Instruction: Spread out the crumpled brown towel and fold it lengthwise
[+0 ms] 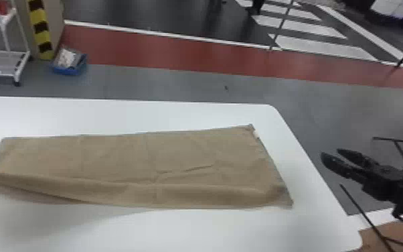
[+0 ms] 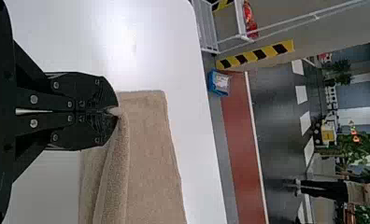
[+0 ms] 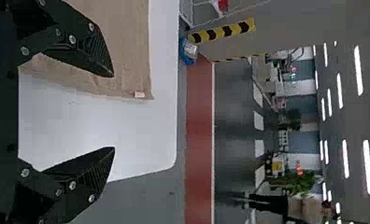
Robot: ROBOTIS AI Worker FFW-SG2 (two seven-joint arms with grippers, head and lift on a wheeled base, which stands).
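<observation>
Left wrist view: grips brown towel (image 2: 148,140) by its edge with left pincer (image 2: 114,112); has right pincer (image 3: 113,111) open. Probably light, limp; best pinched at both near corners.

You get bright light on the white table (image 1: 117,114) | your right wrist view has long white lamps (image 3: 368,168) glowing overhead | your left wrist view has a white shine (image 2: 122,42) on the table | your head view shows a soft gray shadow (image 1: 50,219) beside the towel (image 1: 117,157)

There's one towel (image 1: 117,157), one table (image 1: 194,231), one blue bin (image 1: 66,71).
</observation>
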